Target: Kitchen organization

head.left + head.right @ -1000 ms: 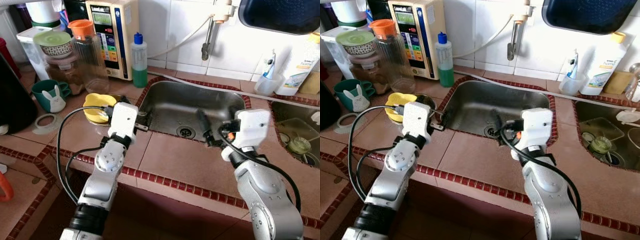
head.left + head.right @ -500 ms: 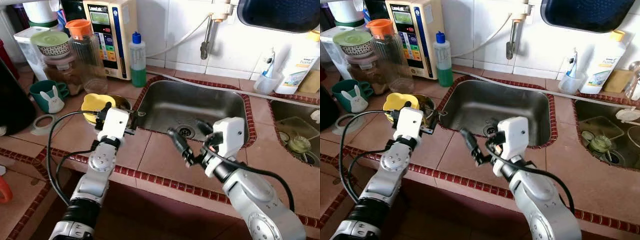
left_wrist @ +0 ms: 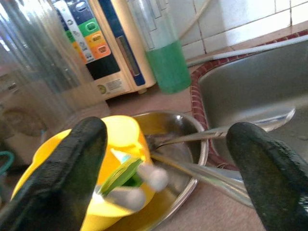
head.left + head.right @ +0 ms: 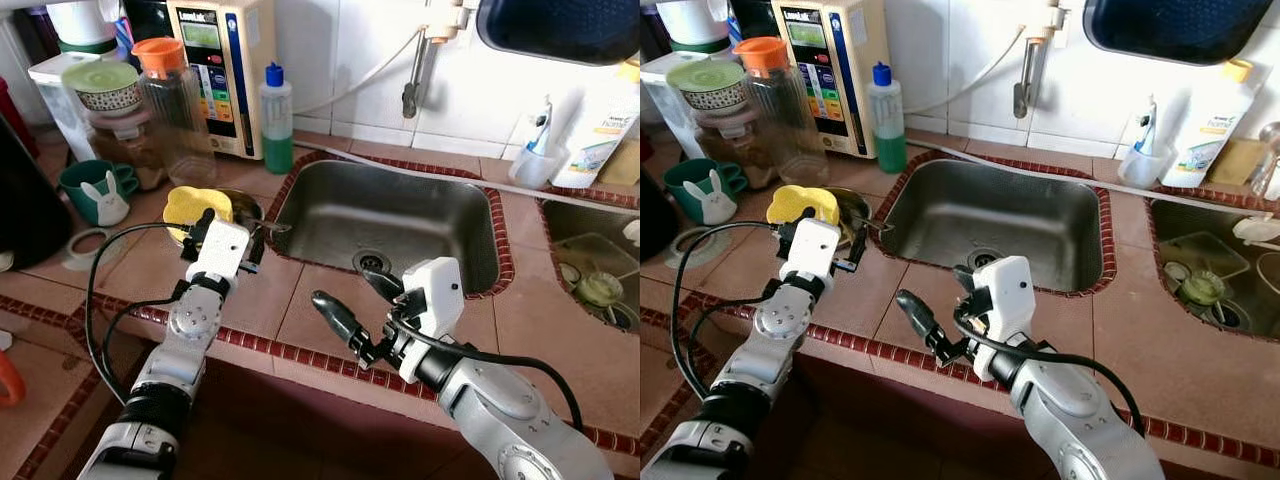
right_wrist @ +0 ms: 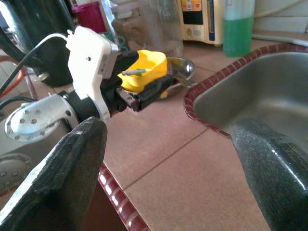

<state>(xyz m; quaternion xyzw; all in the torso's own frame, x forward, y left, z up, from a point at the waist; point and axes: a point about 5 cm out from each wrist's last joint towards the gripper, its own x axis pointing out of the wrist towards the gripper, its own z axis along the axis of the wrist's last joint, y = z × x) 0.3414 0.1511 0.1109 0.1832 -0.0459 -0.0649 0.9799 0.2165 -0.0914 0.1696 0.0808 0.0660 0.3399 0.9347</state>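
Note:
A yellow cup [image 4: 196, 204] stands in a shallow steel bowl [image 4: 245, 205] on the tiled counter, left of the sink [image 4: 390, 215]. A green and white utensil [image 3: 129, 177] sticks out of the cup. Metal spoons [image 3: 226, 131] lie over the bowl's rim toward the sink. My left gripper [image 4: 228, 224] is open just in front of the cup and bowl, touching neither. My right gripper [image 4: 356, 300] hovers open and empty over the counter's front strip, below the sink and pointing toward the left arm [image 5: 91, 62].
Behind the bowl stand a green soap bottle [image 4: 278, 120], a water purifier [image 4: 222, 70], a glass jar with an orange lid [image 4: 178, 105] and a green bunny mug [image 4: 95, 190]. A faucet [image 4: 415, 70] hangs over the sink. A second basin [image 4: 590, 260] lies at the right.
My right gripper has swung out of the sink, leftward and down to the counter's front edge, fingers now spread. The left gripper has drawn back a little from the sink rim.

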